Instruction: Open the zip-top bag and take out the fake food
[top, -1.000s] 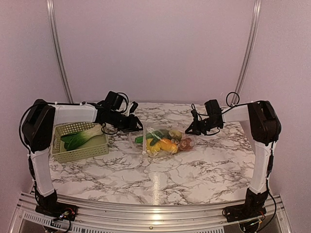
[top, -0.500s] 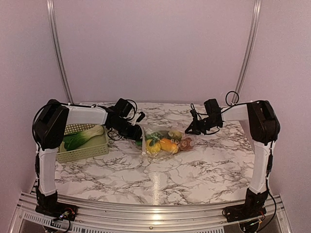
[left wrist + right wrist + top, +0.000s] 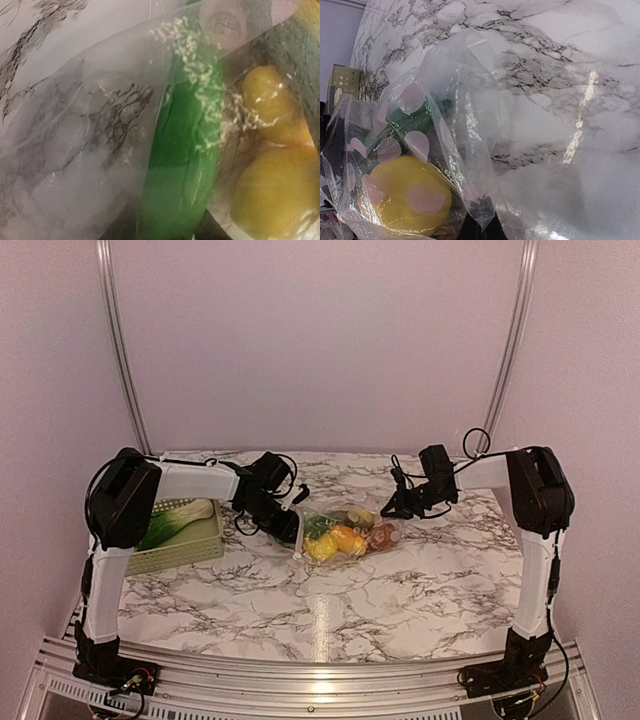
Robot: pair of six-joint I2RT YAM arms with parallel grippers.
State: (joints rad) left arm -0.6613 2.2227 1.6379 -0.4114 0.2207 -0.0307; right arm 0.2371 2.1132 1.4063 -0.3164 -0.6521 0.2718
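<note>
While our right jaws pinch the bag [image 3: 345,530] by its right end on the worktop [image 3: 400,590], food [image 3: 338,540] inside, we cannot tell if our left jaws grip anything; catching film with the green piece [image 3: 185,150] could drag the bag loose

Marble table [image 3: 400,590]: zip-top bag [image 3: 345,533], green basket [image 3: 183,549].

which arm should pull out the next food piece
Left. The left gripper faces the zip-top bag at its zip edge, a green piece right before it; the right gripper pinches the far corner.
</note>
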